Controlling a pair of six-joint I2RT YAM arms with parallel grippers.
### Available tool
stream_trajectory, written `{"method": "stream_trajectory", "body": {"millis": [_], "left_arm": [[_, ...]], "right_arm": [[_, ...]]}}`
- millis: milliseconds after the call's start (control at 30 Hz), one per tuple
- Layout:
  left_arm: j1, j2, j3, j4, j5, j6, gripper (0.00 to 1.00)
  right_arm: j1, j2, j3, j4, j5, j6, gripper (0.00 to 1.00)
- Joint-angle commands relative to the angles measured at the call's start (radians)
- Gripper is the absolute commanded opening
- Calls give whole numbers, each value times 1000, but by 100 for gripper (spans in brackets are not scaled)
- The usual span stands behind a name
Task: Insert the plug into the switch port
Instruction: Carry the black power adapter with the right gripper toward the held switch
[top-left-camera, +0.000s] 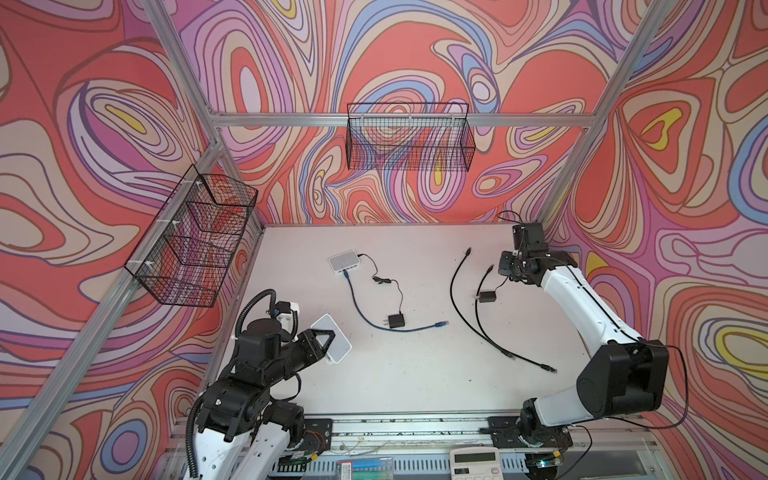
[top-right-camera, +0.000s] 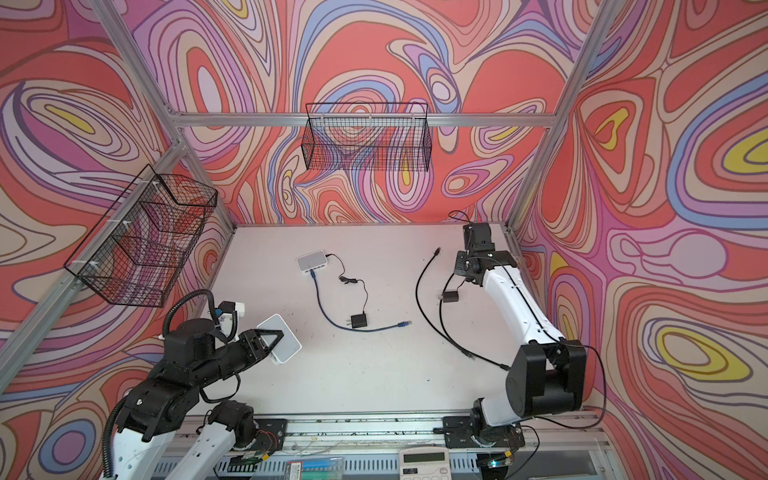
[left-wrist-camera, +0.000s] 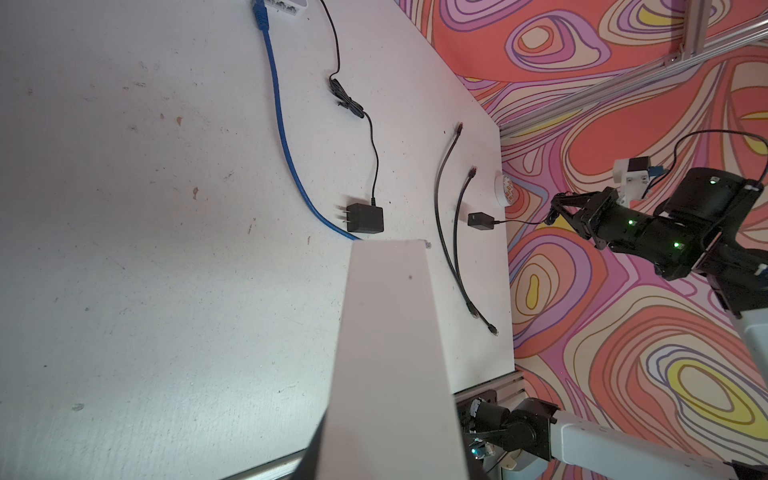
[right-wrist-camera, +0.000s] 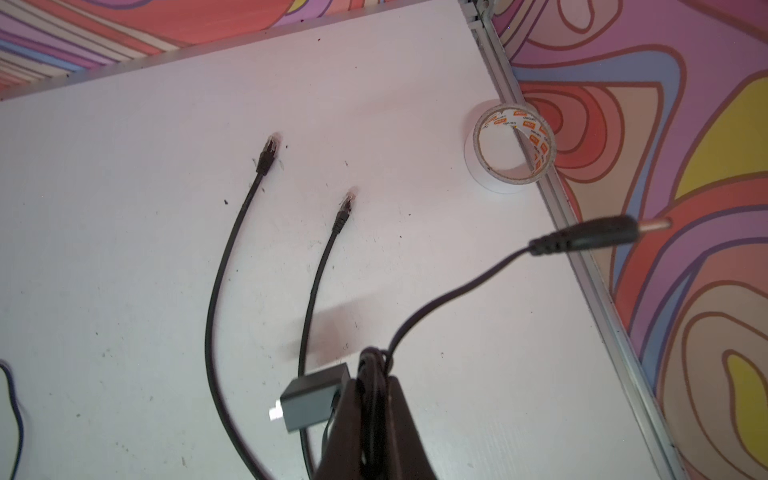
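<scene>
Switch (top-left-camera: 338, 338) clamped in left jaws, held off surface (top-left-camera: 415, 374) near left edge and tilted, likely so port side can meet plug. Plug (right-wrist-camera: 592, 237) juts free beyond right jaws, which pinch bunched cord (right-wrist-camera: 453, 293) behind it, near back right corner. Adapter (right-wrist-camera: 313, 399) trails below. Left arm (top-left-camera: 266, 357) folded low, wrist reaching inward. Right arm (top-left-camera: 582, 303) stretched toward back edge. Plug, switch well apart.
</scene>
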Motion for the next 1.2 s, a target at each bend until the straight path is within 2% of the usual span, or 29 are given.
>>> {"method": "stream_trajectory", "body": {"millis": [0,200,400,667,1000,1167], "left_arm": [[6,-23,-29,-7,18,-27,0],[6,-24,-50,6,26,-44,0],[6,-10,-57,33,11,-55,0],[6,29,-71,67,-35,-44,0],[5,92,-77,116,-55,-15,0],[6,97,-102,137,-48,-10,0]], "right_arm": [[85,-76,-39,-12,63,-92,0],[289,-99,-71,-68,165,-163,0],[447,-39,-104,-107,211,-151,0],[601,42,-190,-43,189,-89,0],[789,167,-175,-38,167,1,0],[850,236,-175,-20,144,39,0]]}}
